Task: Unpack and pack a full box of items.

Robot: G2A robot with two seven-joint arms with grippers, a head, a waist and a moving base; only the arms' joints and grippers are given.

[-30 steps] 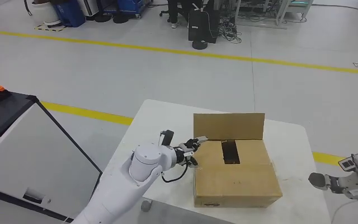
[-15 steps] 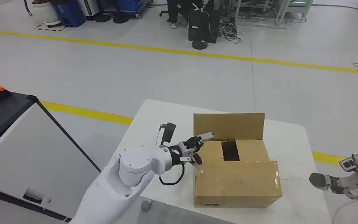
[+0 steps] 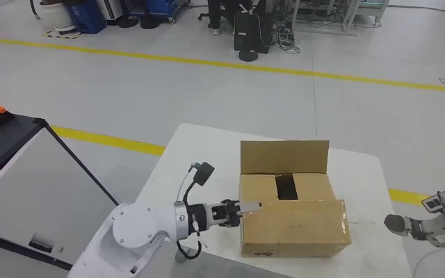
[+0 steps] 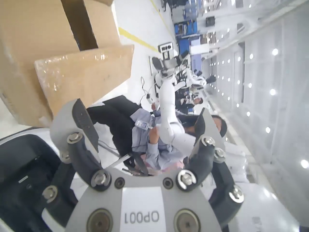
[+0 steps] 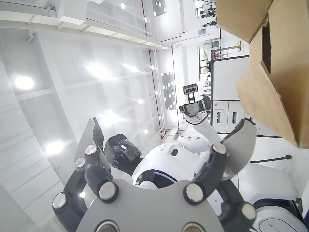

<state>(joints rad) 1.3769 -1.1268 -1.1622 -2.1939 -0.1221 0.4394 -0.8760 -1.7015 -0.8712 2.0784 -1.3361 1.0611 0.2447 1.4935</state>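
A cardboard box (image 3: pixel 292 226) stands on the white table (image 3: pixel 188 160). Its back flap stands upright, its side flaps are folded in with a dark gap (image 3: pixel 285 187) between them, and its front flap is tilted up from the front edge. My left gripper (image 3: pixel 247 206) is level with the box's front left corner, close to the front flap's edge. In the left wrist view the left gripper (image 4: pixel 141 119) is open and holds nothing, with the box (image 4: pixel 48 37) beyond it. My right gripper (image 3: pixel 393 224) hangs off the table's right side, clear of the box. It (image 5: pixel 169 131) is open and holds nothing, with a box flap (image 5: pixel 265 102) nearby.
A white cabinet with a black frame (image 3: pixel 28 181) stands on the floor to the left of the table. Bare table surface lies left of and behind the box. The box's front sits close to the table's near edge.
My left gripper has left the box's left side flap and dropped back toward the front left corner. The left arm has drawn nearer and lower. The right arm has kept still.
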